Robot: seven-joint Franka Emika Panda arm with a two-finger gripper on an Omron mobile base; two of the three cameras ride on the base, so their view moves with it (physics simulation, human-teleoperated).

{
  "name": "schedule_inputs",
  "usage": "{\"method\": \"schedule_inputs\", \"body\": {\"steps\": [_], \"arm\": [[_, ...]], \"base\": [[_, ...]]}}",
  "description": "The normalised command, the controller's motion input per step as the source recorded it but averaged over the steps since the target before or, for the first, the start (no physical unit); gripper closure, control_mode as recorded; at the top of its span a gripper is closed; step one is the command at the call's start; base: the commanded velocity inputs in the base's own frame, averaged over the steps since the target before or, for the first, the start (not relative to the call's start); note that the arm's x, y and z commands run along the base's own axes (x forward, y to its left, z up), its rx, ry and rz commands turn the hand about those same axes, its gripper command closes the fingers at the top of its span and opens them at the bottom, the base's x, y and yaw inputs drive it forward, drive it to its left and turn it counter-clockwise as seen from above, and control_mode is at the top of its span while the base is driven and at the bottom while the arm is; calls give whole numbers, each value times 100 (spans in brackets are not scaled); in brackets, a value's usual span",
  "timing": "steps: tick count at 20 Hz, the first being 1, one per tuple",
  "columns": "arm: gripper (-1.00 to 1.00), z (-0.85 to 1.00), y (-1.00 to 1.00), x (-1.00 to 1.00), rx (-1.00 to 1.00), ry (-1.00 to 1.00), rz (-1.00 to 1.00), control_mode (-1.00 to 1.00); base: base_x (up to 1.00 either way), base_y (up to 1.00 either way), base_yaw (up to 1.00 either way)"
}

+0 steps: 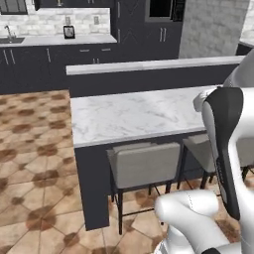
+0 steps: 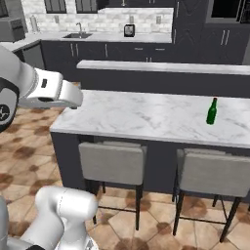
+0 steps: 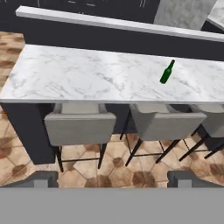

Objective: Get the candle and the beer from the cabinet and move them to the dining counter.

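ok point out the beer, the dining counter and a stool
beer [image 2: 211, 112], right base view, on the green body
dining counter [image 2: 136, 117], right base view, on bare marble top
stool [image 3: 80, 127], hand view, on the grey backrest

Even, bright, shadowless light is rendered throughout; no glare is seen on the counter [image 3: 87, 74] beyond the claw [image 3: 113, 178]; edges are slightly soft.
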Motion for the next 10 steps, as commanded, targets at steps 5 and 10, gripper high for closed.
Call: {"method": "schedule_inputs", "body": {"steps": [5,10], "arm": [[-100,0,0,0,0,0,0,100],[-100,0,0,0,0,0,0,100]], "base": [[0,100,0],[0,100,0]]}}
